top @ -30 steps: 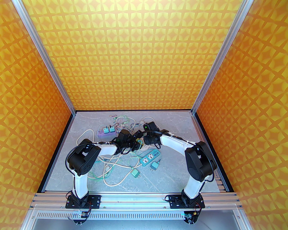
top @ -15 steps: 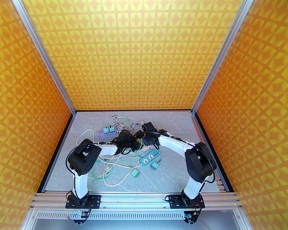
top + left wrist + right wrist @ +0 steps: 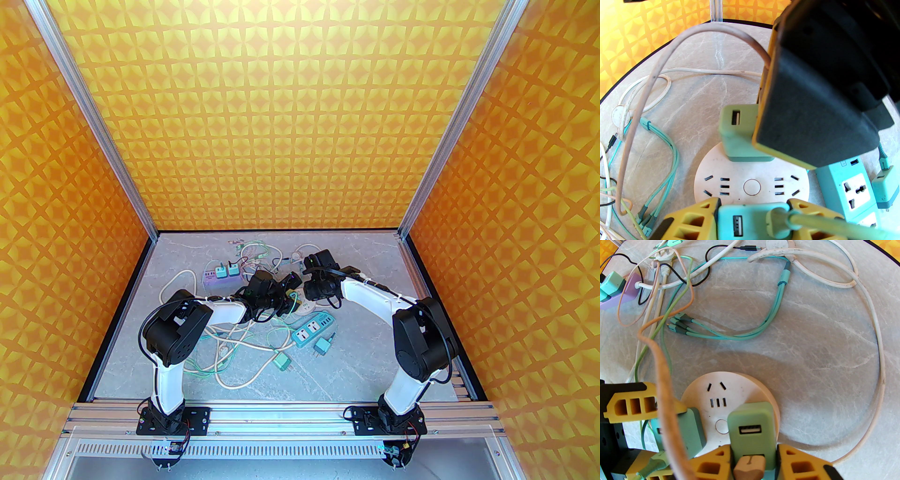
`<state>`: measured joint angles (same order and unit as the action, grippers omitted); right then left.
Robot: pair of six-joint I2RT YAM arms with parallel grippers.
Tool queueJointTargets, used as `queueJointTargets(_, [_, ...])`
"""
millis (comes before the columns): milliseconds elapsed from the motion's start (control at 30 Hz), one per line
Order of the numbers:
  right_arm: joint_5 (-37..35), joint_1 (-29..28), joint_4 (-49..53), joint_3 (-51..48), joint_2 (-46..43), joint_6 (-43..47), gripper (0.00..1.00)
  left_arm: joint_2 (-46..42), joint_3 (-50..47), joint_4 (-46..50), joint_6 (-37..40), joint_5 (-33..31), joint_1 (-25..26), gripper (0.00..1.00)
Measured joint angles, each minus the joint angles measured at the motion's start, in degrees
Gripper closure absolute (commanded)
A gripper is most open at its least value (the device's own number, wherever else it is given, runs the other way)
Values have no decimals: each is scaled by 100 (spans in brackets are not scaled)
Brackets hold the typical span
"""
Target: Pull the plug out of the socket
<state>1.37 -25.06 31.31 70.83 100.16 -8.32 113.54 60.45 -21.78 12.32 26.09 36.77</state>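
Cables are cluttering the worktop [image 3: 356, 370]. A tan cable [image 3: 662, 385] is arching in front of the left fingers [image 3: 630, 405]. A three-headed teal cable [image 3: 731, 333] is lying just beyond the round socket [image 3: 738, 385], and a white cord [image 3: 879, 352] is looping wide around it. A blue power strip [image 3: 853, 187] is lying just beside the socket. Farther off, a purple strip [image 3: 628, 289] is carrying two teal chargers [image 3: 611, 283]. The socket is carrying two plugs. The right fingers [image 3: 801, 467] are clamping the green plug [image 3: 751, 425], which is standing upright at its rim. The left fingers are pinching the teal plug [image 3: 745, 218] on the opposite side. Whether either plug's pins are sitting in the slots cannot be told.
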Motion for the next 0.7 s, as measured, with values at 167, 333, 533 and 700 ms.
queueJointTargets(167, [-337, -240, -4, 0, 0, 0, 71, 9, 39, 61, 0, 2, -2, 64])
queueJointTargets(333, [-828, -544, -11, 0, 2, -2, 71, 11, 101, 188, 0, 4, -4, 64])
queueJointTargets(533, [-935, -575, -61, -20, 22, -4, 72, 35, 214, 363, 2, 11, -7, 64])
queueJointTargets(700, [-850, -433, -166, -107, 13, -7, 73, 94, 306, 426, 9, 37, -7, 64])
